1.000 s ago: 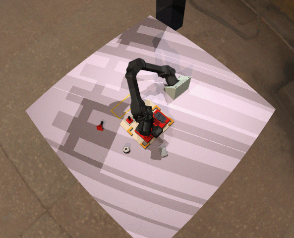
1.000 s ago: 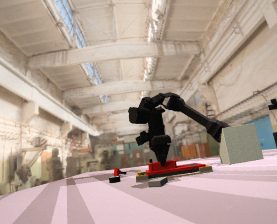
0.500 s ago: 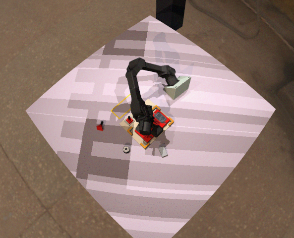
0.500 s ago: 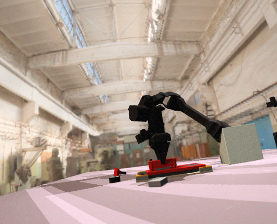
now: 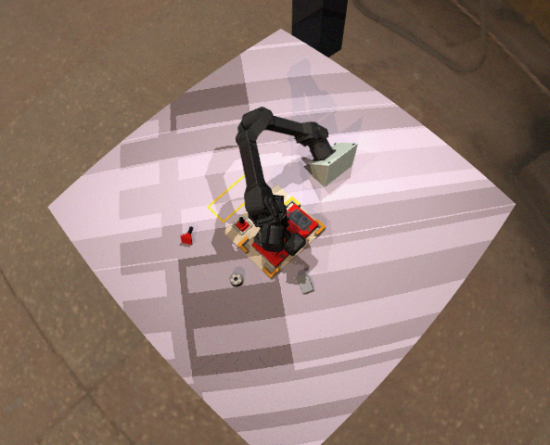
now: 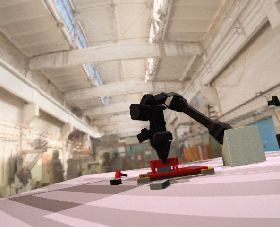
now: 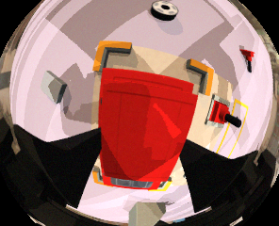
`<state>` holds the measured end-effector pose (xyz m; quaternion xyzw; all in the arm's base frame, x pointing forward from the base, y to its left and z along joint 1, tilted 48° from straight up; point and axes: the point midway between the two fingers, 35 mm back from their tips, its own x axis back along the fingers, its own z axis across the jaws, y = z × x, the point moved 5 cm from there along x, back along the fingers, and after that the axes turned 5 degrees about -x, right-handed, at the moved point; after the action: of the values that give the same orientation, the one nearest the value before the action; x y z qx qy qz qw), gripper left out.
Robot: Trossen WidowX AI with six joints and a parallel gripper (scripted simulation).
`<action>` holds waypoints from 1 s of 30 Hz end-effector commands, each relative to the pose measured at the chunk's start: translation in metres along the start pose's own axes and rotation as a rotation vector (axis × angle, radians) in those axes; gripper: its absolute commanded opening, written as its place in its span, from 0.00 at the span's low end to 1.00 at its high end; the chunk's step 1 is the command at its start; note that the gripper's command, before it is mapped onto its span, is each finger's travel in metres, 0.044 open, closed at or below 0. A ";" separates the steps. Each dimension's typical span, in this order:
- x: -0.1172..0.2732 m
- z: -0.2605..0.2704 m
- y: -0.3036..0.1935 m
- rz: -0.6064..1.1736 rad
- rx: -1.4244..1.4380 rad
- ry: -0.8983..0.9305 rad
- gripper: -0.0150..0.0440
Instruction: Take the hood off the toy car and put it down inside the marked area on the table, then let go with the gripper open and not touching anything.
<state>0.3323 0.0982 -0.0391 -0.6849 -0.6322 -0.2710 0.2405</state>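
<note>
The red hood (image 5: 275, 255) (image 6: 155, 164) (image 7: 139, 118) is held a little above the toy car (image 5: 308, 231) (image 6: 187, 170). Pins show under it and a grey block shows in the gap in the exterior view. My gripper (image 6: 164, 161) (image 7: 142, 137) is shut on the hood, with one dark finger at each side of it. The car stands on a tan board (image 7: 154, 56) between orange corner pieces. The marked area, a yellow outline (image 5: 226, 191) (image 7: 241, 103), lies on the table beyond the board's lever side; the arm hides part of it in the top view.
A red lever piece (image 5: 241, 224) (image 7: 220, 113) stands on the board. Around it lie a wheel (image 5: 232, 281) (image 6: 115, 181), a grey block (image 5: 305, 284) (image 6: 159, 184) (image 7: 54, 87) and a red piece (image 5: 185, 237) (image 6: 117, 173) with a black handle. A large grey-green block (image 5: 335, 165) (image 6: 244, 146) stands by the arm's base.
</note>
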 end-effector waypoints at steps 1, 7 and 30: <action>0.004 0.000 0.001 -0.002 -0.007 0.006 0.25; 0.008 0.000 0.001 -0.002 -0.007 0.006 0.25; 0.050 -0.009 0.003 -0.001 0.002 0.005 0.25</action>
<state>0.3358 0.1351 -0.0041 -0.6829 -0.6327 -0.2733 0.2424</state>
